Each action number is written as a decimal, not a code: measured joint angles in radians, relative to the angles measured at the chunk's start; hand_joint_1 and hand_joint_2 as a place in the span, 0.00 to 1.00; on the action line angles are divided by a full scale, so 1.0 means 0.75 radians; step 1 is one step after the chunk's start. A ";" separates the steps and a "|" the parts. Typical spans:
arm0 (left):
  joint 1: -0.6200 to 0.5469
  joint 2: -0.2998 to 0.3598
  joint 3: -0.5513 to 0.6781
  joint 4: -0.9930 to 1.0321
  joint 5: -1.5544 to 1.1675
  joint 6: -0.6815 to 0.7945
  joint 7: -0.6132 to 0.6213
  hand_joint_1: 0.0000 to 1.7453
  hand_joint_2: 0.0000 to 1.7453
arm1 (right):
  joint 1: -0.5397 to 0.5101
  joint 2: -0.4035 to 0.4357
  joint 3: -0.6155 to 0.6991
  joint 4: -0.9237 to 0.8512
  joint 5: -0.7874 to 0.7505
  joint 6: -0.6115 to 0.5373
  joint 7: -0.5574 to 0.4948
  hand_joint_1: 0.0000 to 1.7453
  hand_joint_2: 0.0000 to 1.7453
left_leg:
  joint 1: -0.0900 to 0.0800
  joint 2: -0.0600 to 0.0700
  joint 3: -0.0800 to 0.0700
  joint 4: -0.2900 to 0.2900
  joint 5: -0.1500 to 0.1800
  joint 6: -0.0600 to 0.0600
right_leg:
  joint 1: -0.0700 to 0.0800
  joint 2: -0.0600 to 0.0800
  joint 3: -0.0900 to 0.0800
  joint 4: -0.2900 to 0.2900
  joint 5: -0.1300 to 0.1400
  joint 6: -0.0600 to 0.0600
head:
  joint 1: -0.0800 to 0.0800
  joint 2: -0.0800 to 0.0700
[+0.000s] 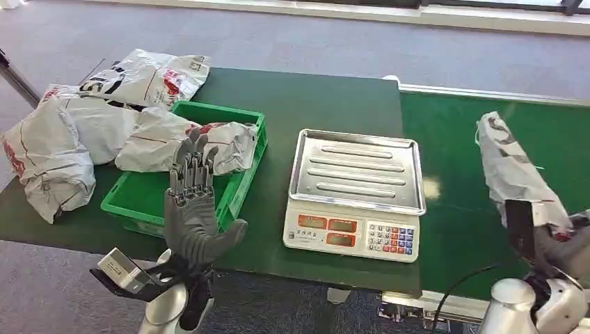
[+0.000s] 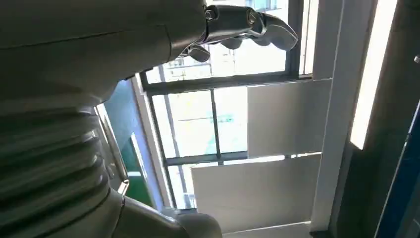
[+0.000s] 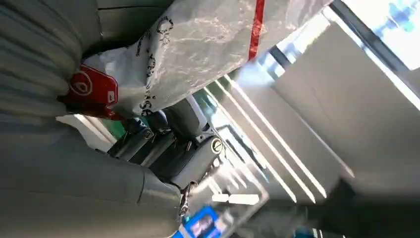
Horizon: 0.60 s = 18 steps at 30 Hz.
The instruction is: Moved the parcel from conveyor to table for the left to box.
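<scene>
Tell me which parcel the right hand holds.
The parcel over the conveyor, in the right hand; the other parcels lie by the green crate.

Roughly five parcels, one green crate, one scale, two hands.

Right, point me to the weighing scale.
In the head view the weighing scale sits mid-table, right of the green crate and left of the conveyor belt.

Green plastic crate: on dark green table, left of steel-topped weighing scale. White plastic mailer parcels: heaped left of and behind crate, one lying over its rim. Green conveyor belt: right of scale, bearing white crumpled plastic parcel.
</scene>
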 measured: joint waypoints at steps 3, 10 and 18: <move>-0.001 -0.001 0.000 0.008 0.002 -0.001 0.001 0.00 1.00 | -0.015 0.035 -0.001 -0.147 0.006 0.001 0.005 1.00 1.00 | 0.000 0.004 0.002 0.000 0.000 0.000 | -0.001 0.003 0.000 0.000 0.000 0.000 | 0.000 0.000; -0.004 -0.001 0.000 0.028 0.003 -0.012 -0.006 0.00 1.00 | -0.019 0.087 0.070 -0.391 0.097 0.003 0.063 1.00 1.00 | -0.001 0.005 0.002 0.000 0.000 0.000 | -0.002 0.003 0.000 0.000 0.001 0.001 | 0.000 0.000; -0.005 -0.002 0.000 0.037 0.004 -0.015 -0.010 0.00 1.00 | -0.020 0.113 0.151 -0.431 0.116 0.003 0.055 1.00 1.00 | -0.001 0.006 0.003 0.000 0.000 0.000 | -0.001 0.004 0.001 0.000 0.001 0.000 | 0.000 0.000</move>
